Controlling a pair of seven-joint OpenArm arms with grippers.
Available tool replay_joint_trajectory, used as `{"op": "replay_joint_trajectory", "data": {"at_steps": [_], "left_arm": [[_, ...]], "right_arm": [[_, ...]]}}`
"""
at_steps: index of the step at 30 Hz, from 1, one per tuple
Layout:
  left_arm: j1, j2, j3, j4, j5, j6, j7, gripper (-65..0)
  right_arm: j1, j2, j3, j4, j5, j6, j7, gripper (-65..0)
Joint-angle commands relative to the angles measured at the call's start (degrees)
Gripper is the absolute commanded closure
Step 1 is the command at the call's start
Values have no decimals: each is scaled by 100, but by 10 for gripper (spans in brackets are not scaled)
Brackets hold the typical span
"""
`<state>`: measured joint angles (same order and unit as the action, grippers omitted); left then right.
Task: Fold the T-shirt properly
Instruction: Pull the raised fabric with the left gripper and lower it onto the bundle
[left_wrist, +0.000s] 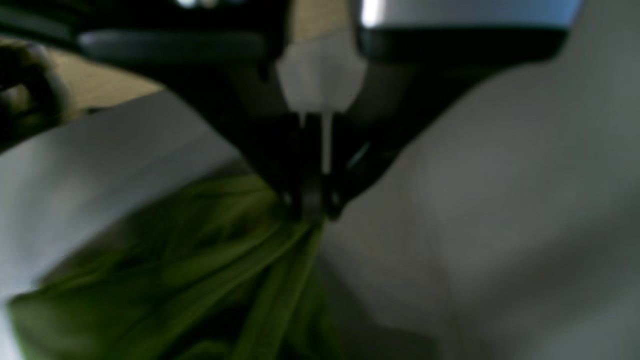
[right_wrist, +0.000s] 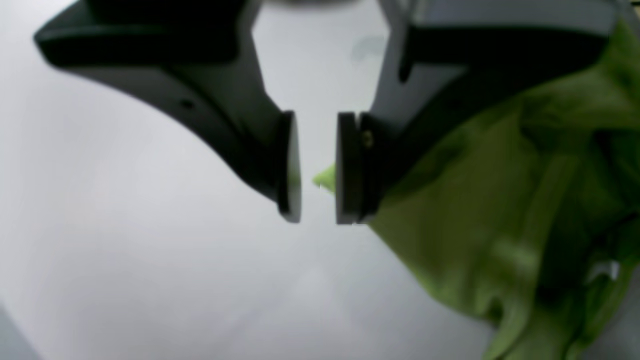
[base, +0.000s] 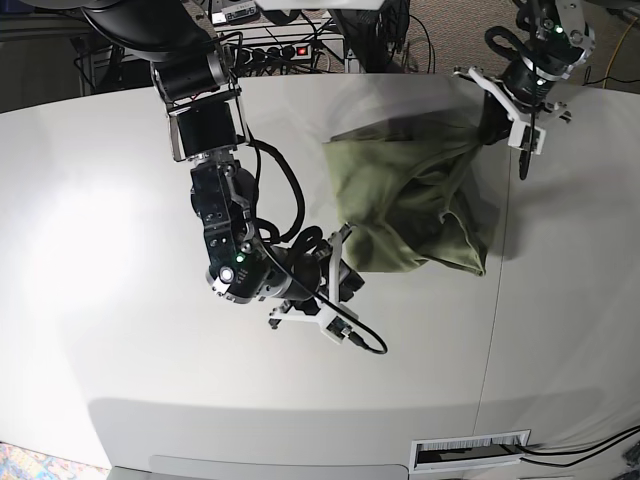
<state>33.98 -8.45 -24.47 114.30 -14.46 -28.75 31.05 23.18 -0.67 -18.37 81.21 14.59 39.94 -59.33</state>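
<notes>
The sage-green T-shirt (base: 410, 200) lies bunched and creased on the white table, with its upper right part pulled up and taut. My left gripper (base: 497, 120) at the far right is shut on that part; in the left wrist view the closed fingertips (left_wrist: 310, 210) pinch stretched green folds (left_wrist: 175, 280). My right gripper (base: 340, 270) is at the shirt's lower left edge. In the right wrist view its jaws (right_wrist: 317, 170) stand a narrow gap apart, with a small tip of the shirt (right_wrist: 500, 200) poking between them, not pinched.
The white table (base: 120, 350) has a seam (base: 505, 300) running front to back under the shirt's right side. Cables and a power strip (base: 290, 45) lie beyond the far edge. A vent slot (base: 470, 450) is at the front edge.
</notes>
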Motion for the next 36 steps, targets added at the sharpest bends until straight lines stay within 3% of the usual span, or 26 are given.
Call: {"op": "replay_joint_trajectory", "data": {"at_steps": [1, 5, 11, 12, 14, 16, 18, 23, 28, 33, 36], "left_arm": [[11, -138, -31, 4, 28, 42, -181, 0], [11, -498, -31, -295, 42, 142, -625, 0], [33, -940, -31, -267, -7, 275, -608, 0], [33, -968, -31, -245, -111, 260, -560, -23], [33, -964, -31, -151, -374, 221, -444, -119], [33, -966, -31, 39, -732, 190, -122, -167], [33, -966, -33, 350, -1104, 168, 275, -171], [33, -946, -31, 1390, -1517, 195, 717, -171], [354, -824, -31, 2070, -1762, 293, 1080, -170], [938, -455, -31, 2070, -1869, 293, 1029, -170], [1047, -439, -31, 1980, -1926, 278, 739, -147]], "right_arm": [[177, -31, 11, 90, 35, 6, 151, -136], [177, -31, 11, 90, 37, 6, 155, -136], [177, -31, 11, 87, 31, 6, 629, -136], [175, -31, 11, 83, 28, 6, 754, -136], [175, -42, 9, 83, -96, 6, 942, -135], [175, -81, 9, 72, -411, 6, 1054, -135], [175, -92, 9, 33, -479, 6, 1078, -130], [175, -92, 4, -350, -481, 6, 1207, -1], [179, -92, 7, -782, -579, 6, 1578, 0], [273, -96, 7, -1003, -656, 6, 1886, 0], [337, -149, 7, -1003, -656, 6, 2015, 0]]}}
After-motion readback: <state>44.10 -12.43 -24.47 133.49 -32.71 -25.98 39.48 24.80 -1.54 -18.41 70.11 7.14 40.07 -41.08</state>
